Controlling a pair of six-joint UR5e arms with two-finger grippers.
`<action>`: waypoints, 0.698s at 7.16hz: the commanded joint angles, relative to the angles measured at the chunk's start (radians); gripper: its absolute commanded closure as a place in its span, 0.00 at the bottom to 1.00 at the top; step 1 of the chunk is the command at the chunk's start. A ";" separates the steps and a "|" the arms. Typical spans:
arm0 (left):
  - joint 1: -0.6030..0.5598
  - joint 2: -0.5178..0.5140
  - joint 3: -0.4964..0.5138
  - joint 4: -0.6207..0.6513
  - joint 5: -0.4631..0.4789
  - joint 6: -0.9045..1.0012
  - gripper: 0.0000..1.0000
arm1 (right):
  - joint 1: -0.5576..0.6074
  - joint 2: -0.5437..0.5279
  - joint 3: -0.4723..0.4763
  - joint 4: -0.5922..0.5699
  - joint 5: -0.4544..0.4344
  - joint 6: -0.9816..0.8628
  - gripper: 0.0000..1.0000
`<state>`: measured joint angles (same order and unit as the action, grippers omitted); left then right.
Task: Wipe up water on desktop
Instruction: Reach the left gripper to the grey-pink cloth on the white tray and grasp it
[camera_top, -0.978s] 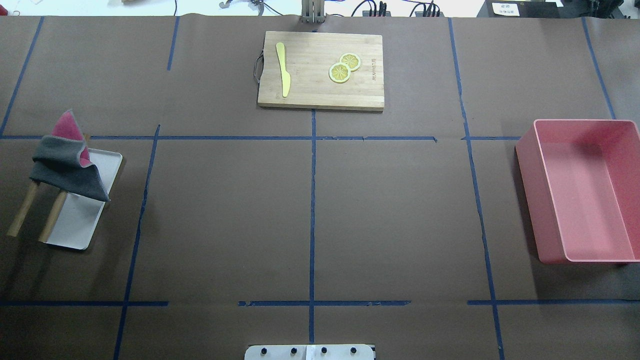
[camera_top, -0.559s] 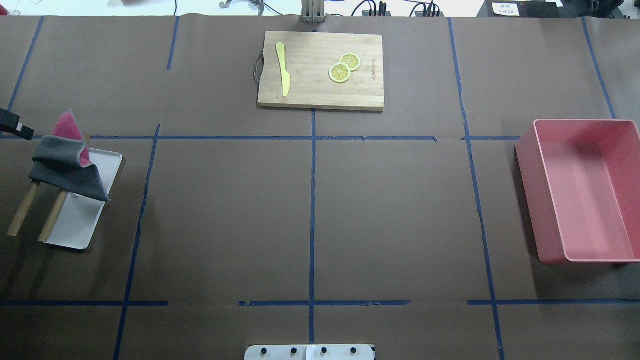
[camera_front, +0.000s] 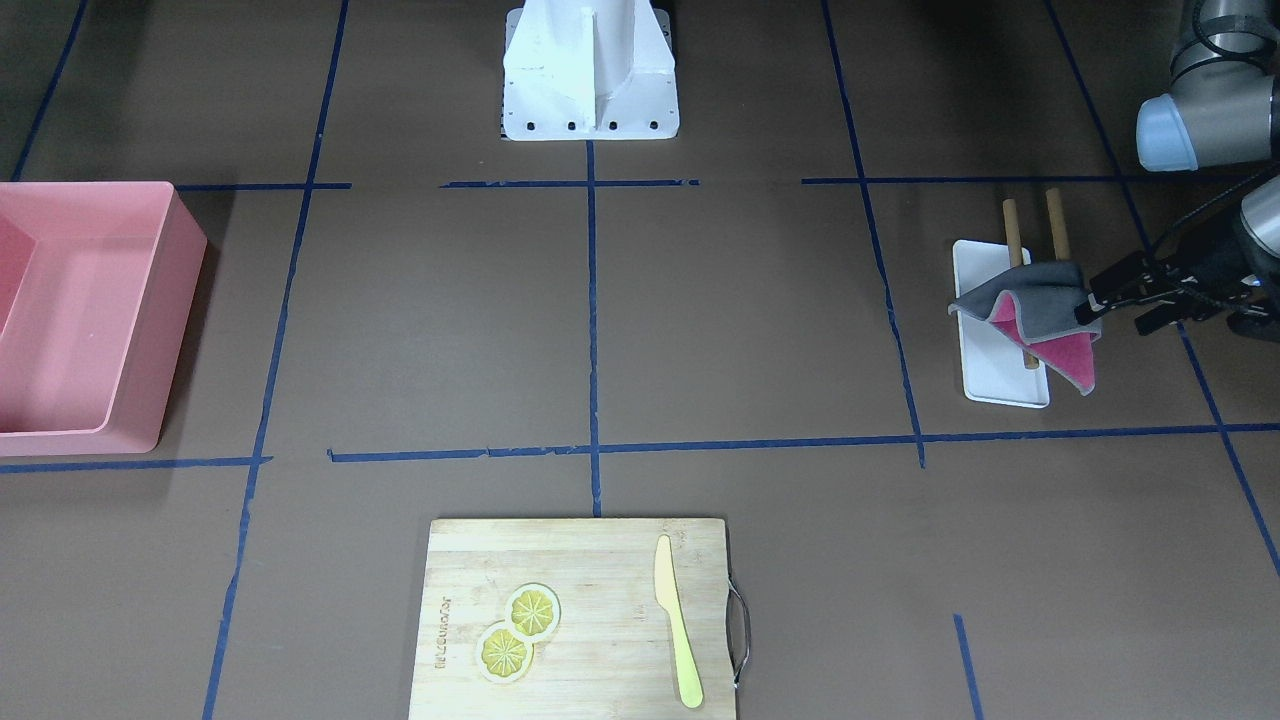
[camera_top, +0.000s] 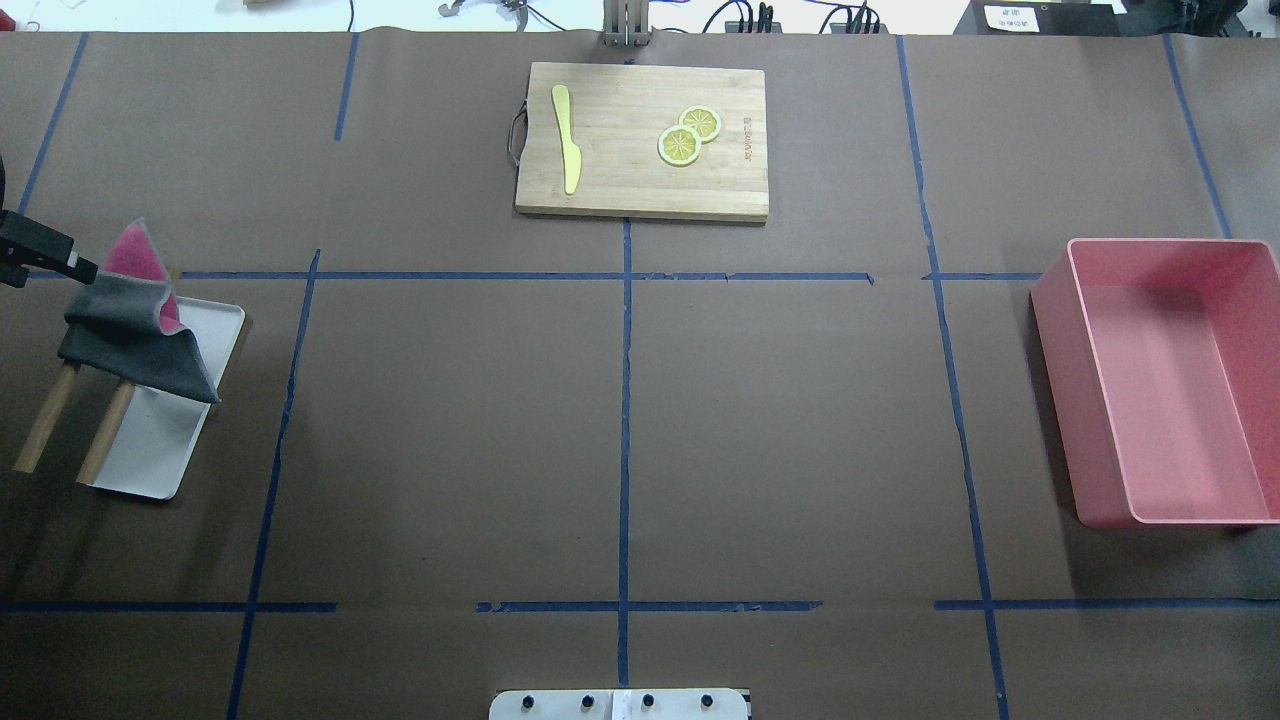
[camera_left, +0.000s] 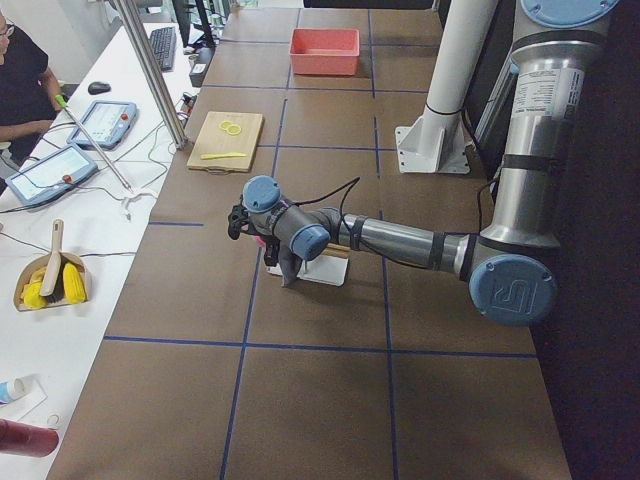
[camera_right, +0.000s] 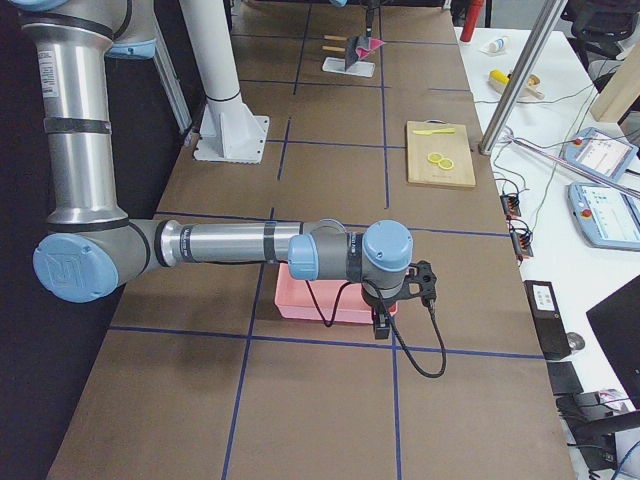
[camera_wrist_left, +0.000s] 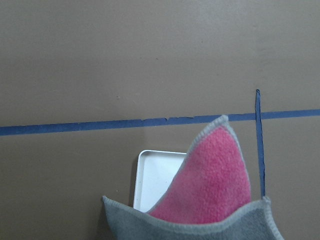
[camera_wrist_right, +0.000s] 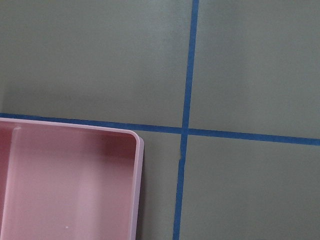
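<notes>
The desktop (camera_top: 450, 430) is brown with blue tape lines; I see no water on it. A grey cloth with a pink underside (camera_top: 135, 335) hangs over two wooden dowels (camera_top: 105, 445) on a white tray (camera_top: 160, 445) at the left. It also shows in the front view (camera_front: 1035, 295) and the left wrist view (camera_wrist_left: 215, 195). My left gripper (camera_front: 1115, 318) is open at the cloth's outer edge, with one fingertip (camera_top: 85, 268) touching it. My right gripper (camera_right: 376, 308) hovers beside the pink bin; it is open.
A pink bin (camera_top: 1165, 380) stands at the right edge. A bamboo cutting board (camera_top: 640, 140) at the far middle carries a yellow knife (camera_top: 567, 135) and two lemon slices (camera_top: 688, 135). The robot's white base (camera_front: 590, 70) is at the near middle.
My left gripper has come in from the overhead view's left edge and moved right until its fingertip reaches the cloth's edge. The cloth and everything else stay put.
</notes>
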<state>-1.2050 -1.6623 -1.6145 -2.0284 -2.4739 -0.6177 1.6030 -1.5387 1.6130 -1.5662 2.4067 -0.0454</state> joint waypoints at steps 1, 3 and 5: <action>0.002 -0.005 0.002 -0.001 -0.008 -0.002 0.27 | 0.000 0.005 -0.001 0.000 -0.001 -0.001 0.00; 0.002 -0.007 0.001 0.000 -0.010 -0.004 0.32 | 0.000 0.005 -0.002 0.000 -0.001 -0.001 0.00; 0.002 -0.011 0.001 0.001 -0.011 -0.002 0.32 | 0.000 0.006 -0.005 0.000 -0.001 -0.004 0.00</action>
<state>-1.2020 -1.6707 -1.6144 -2.0281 -2.4838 -0.6202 1.6030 -1.5331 1.6100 -1.5662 2.4053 -0.0474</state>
